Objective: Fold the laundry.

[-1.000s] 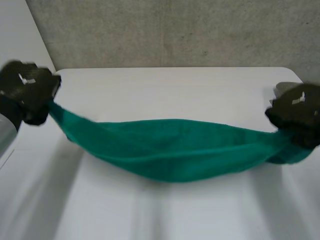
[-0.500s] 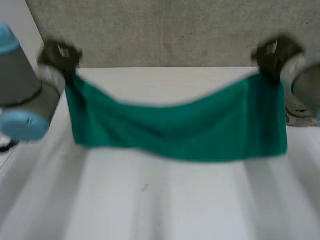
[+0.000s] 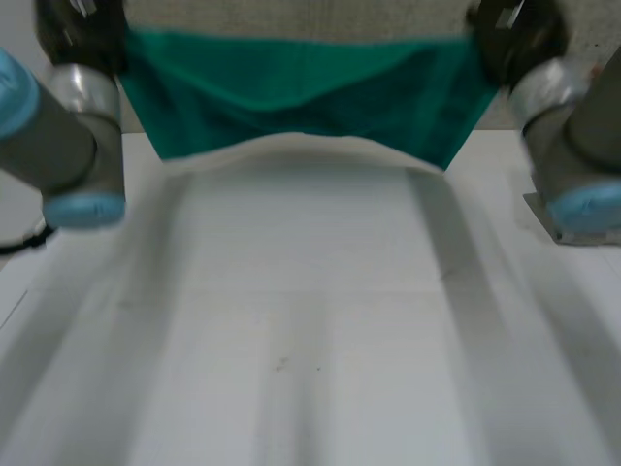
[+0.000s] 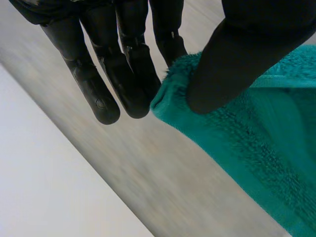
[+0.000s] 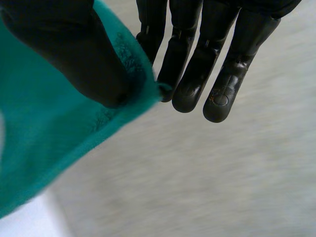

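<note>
Towel [image 3: 301, 92] now higher, L robot hand [image 4: 123, 74] pinching one corner, R robot hand [image 5: 197, 59] other

A white table [image 3: 310, 291] runs from the near edge to the far side. 2 small dark specks [image 3: 281, 365] lie close together near its middle, and 1 more mark [image 3: 444, 275] sits further right and farther back. Beyond the far edge stands a rough grey wall [image 3: 291, 12].

Green towel [image 5: 44, 148] corner in right robot hand's [image 5: 69, 49] pinch
</note>
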